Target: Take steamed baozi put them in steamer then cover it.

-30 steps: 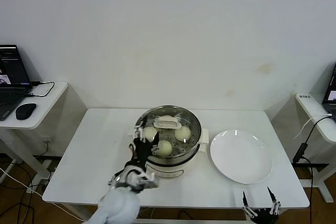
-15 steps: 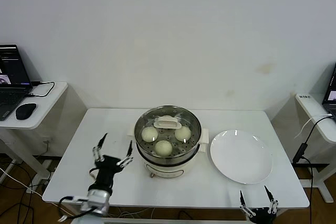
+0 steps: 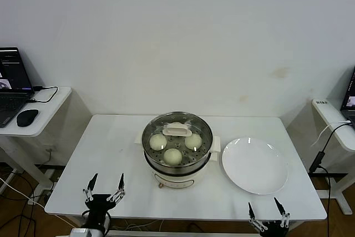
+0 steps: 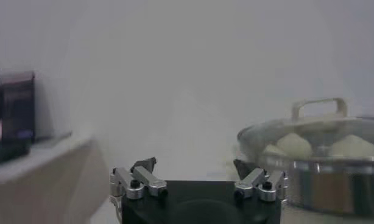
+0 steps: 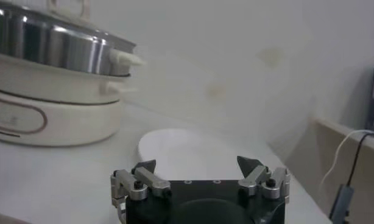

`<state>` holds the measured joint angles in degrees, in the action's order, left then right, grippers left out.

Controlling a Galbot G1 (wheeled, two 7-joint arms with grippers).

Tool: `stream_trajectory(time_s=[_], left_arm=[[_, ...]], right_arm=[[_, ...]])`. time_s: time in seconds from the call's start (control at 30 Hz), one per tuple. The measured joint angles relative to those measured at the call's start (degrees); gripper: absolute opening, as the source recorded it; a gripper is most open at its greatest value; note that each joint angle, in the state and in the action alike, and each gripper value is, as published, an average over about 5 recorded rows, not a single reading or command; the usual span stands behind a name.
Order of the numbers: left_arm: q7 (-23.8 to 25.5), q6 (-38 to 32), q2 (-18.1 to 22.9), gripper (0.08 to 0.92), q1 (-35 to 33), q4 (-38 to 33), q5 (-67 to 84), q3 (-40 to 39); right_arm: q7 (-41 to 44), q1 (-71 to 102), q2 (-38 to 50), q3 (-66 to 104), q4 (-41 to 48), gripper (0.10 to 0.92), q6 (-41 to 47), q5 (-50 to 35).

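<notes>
The steamer [image 3: 177, 154] stands mid-table, a shiny steel basket on a cream pot base. Several steamed baozi [image 3: 173, 156] lie inside it under the cover [image 3: 177, 132], a glass lid with a cream handle that sits on the rim. In the left wrist view the steamer [image 4: 321, 182], its cover [image 4: 318, 109] and a baozi [image 4: 295, 145] show from the side. My left gripper [image 3: 104, 187] hovers open and empty at the table's front left edge. At the front right edge my right gripper [image 3: 267, 211] is open and empty too.
A flat white plate [image 3: 254, 165] lies right of the steamer, and the same plate [image 5: 193, 149] shows in the right wrist view. A side desk with a laptop [image 3: 10, 84] and mouse stands far left; another desk with cables is far right.
My left arm has pulled back from the steamer's left side, toward me and down to the table's front left edge. The right gripper moved slightly. The cover stays on the steamer.
</notes>
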<state>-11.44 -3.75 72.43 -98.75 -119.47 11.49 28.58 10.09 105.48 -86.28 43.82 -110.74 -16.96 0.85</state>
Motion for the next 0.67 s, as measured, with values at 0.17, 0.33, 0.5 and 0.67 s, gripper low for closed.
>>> stream_trajectory(time_s=[0.17, 0.33, 0.5, 0.67], left_arm=[[1.4, -1.2, 0.8, 0.823, -1.6, 0.8, 1.2, 0.6], [2.5, -1.5, 1.8, 0.823, -2.2, 1.7, 1.8, 1.1], [3.6, -1.3, 2.2, 0.823, -2.8, 1.9, 2.4, 1.7], [4.3, -1.1, 2.4, 0.823, -3.4, 1.7, 2.5, 1.7]], right_arm=[[0.2, 0.7, 0.2, -0.8, -1.3, 0.823, 1.1, -1.5], [0.3, 1.3, 0.6, -1.5, -2.6, 0.823, 2.5, -3.3], [0.4, 1.5, 1.0, -2.0, -3.7, 0.823, 3.9, -4.8], [0.3, 1.7, 1.0, -2.4, -4.4, 0.823, 4.9, -5.6]])
